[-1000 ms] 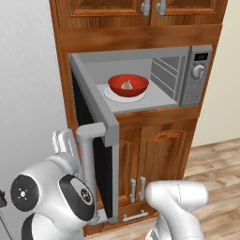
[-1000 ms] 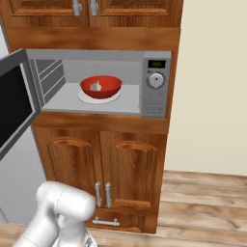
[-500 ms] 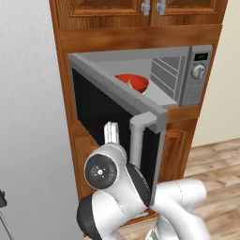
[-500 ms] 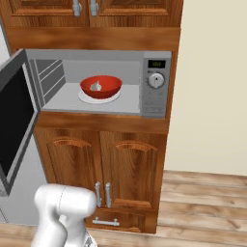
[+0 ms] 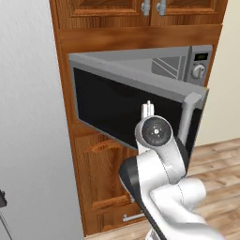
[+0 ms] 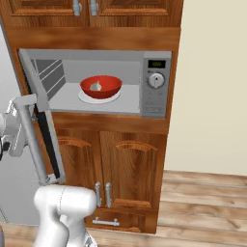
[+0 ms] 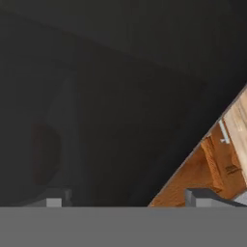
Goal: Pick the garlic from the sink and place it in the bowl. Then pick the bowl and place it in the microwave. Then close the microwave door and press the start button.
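Note:
The red bowl [image 6: 100, 86] sits on the white plate inside the microwave [image 6: 155, 82], with the pale garlic [image 6: 96, 86] in it. The microwave door [image 5: 123, 107] stands roughly half shut, its dark window facing me, and its grey bar handle [image 5: 188, 117] is at the free edge. My gripper [image 5: 148, 108] is pressed close against the window's outer face. In the hand view the gripper [image 7: 125, 202] is open, its fingertips [image 7: 54, 202] wide apart with nothing between them. From the left, the door hides the bowl.
Wooden cabinets surround the microwave, with doors above [image 6: 82, 7] and below [image 6: 128, 169]. A tall grey panel [image 5: 28, 122] stands to the left. The wood floor [image 6: 207, 202] lies at the lower right.
The door has swung from wide open to about half shut, with my arm following it to the right. In the left base view it now covers the bowl.

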### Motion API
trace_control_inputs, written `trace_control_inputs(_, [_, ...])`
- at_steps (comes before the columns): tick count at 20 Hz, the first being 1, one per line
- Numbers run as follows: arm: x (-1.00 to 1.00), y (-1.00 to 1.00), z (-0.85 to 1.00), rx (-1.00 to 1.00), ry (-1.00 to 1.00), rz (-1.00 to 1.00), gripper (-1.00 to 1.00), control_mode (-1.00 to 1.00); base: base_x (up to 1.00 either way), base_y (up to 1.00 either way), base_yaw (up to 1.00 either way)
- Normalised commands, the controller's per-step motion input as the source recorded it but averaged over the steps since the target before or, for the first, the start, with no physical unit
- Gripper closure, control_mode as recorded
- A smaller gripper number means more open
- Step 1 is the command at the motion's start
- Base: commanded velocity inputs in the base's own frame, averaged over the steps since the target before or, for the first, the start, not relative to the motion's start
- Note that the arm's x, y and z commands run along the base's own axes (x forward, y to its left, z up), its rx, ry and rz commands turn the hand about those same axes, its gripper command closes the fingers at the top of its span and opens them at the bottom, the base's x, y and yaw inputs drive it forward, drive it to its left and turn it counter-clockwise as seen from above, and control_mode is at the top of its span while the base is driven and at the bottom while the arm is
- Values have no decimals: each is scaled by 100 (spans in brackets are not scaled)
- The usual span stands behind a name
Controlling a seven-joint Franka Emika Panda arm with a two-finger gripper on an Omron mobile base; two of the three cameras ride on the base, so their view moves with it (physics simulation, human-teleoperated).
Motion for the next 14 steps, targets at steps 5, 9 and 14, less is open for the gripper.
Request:
trace_control_inputs(5, [87, -84, -2, 4, 2, 0, -100, -100, 0, 0, 0])
trace_control_inputs(9, [100, -26, -11, 0, 14, 0, -100, -100, 0, 0, 0])
trace_control_inputs(14, [90, -24, -1, 0, 6, 0, -100, -100, 0, 0, 0])
